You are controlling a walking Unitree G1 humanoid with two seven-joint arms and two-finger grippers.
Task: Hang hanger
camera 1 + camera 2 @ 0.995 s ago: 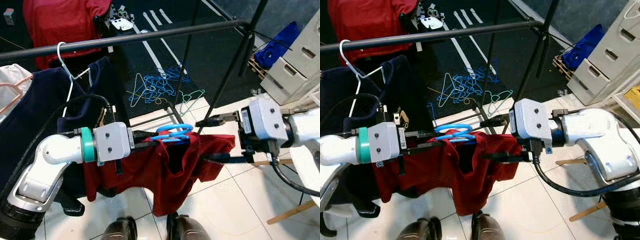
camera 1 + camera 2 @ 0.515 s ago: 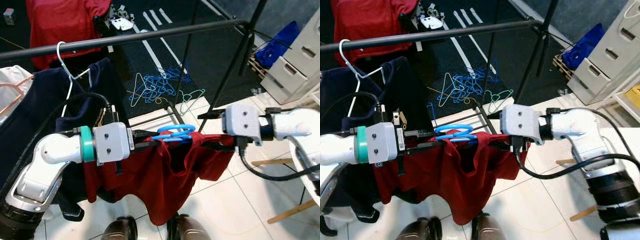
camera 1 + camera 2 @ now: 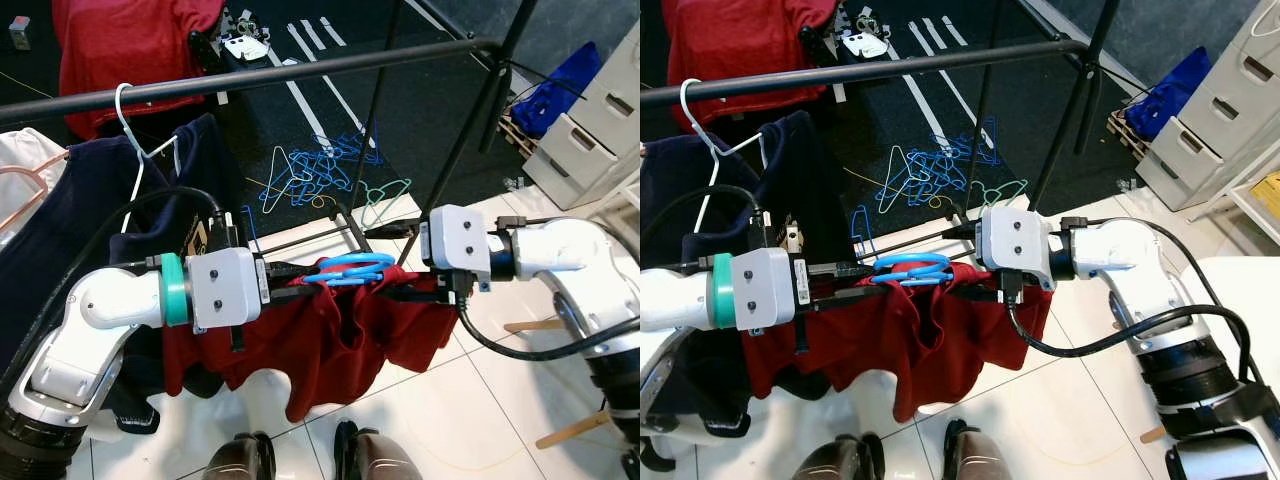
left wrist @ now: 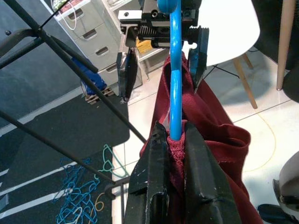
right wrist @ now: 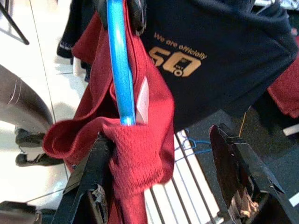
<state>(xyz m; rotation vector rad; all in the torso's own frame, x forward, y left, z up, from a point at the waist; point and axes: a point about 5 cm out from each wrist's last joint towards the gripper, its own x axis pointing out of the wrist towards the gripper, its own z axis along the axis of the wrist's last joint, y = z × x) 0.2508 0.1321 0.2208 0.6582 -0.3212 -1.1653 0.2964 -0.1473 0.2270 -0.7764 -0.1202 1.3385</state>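
Hanger, blue, red shirt draped, clamped in my left tool; right tool spread wide at its other end.

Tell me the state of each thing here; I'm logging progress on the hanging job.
blue hanger: held level below the rail, not yet hung.
red garment: draped on the blue hanger.
left gripper: shut on the blue hanger.
right gripper: open, fingers astride the red garment.
navy shirt: hanging on the rail.

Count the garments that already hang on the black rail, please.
2: a navy T-shirt on a white wire hanger, and at the left edge a white garment on a pink hanger. More may be hidden beyond the frame.
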